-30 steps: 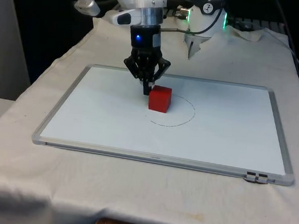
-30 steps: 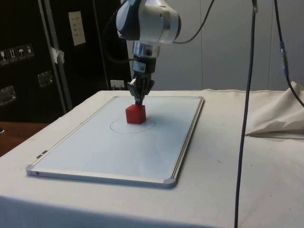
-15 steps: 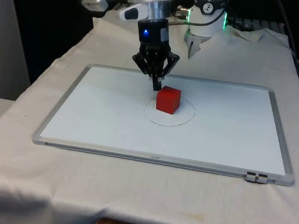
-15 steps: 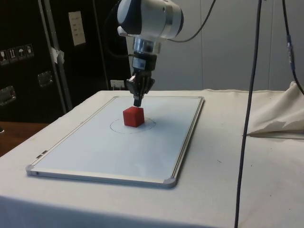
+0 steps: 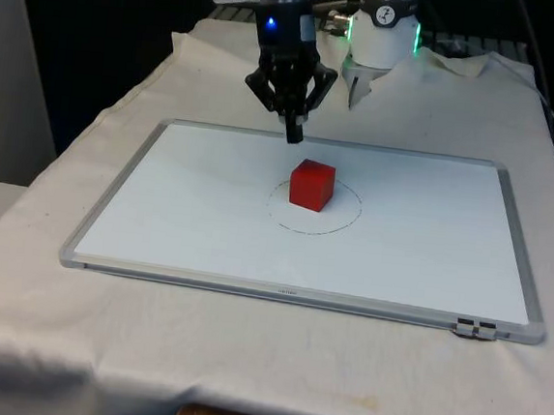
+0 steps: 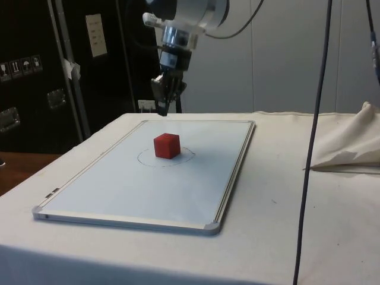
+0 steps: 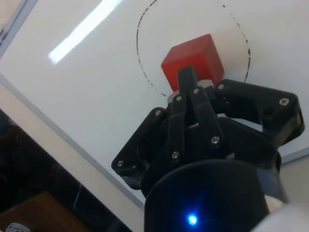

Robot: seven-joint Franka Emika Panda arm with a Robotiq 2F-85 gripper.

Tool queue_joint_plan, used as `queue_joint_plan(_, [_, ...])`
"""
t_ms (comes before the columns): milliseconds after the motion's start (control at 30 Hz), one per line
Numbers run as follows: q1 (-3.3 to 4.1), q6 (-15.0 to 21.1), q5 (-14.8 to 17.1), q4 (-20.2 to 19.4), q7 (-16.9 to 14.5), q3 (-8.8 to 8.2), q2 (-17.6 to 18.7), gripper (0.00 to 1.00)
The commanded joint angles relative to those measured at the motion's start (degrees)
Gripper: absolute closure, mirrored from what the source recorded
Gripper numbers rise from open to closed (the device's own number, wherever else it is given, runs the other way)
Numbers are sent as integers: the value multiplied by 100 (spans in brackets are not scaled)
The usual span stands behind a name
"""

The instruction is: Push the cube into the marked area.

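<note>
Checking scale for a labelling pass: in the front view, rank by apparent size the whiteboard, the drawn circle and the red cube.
1. White metal-framed whiteboard, largest by far.
2. Thin drawn circle on it.
3. Red cube, smallest, sitting inside the circle.

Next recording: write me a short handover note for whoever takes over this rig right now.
Tool: shut, holding nothing, raised off the whiteboard behind the cube, apart from it.
Cube: upright on the whiteboard, inside the drawn circle, toward the side nearer the tool.
Done: the cube sits within the marked area.
Left: nothing apparent; perhaps check in the side view that no edge crosses the line.
</note>
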Motion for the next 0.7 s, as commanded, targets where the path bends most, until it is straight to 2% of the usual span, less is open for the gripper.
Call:
queue_joint_plan(0, [46, -11, -138, -29, 109, -57, -46, 100])
queue_joint_plan(167, [63, 23, -332, -57, 143, -11, -218, 100])
queue_joint_plan(200, [0, -6, -178, -17, 46, 17, -172, 100])
queue_joint_plan(233, [6, -6, -235, -17, 52, 40, -218, 100])
queue_joint_plan(267, [57, 29, -401, -63, 120, 0, -269, 100])
queue_joint_plan(467, [97, 97, -647, -57, 178, 23, -361, 100])
queue_joint_plan(500, [34, 11, -527, -23, 69, 69, -361, 100])
queue_joint_plan(533, [103, 109, -676, -57, 195, 29, -367, 100])
queue_joint_plan(667, [143, 269, -848, -63, 332, 103, -361, 100])
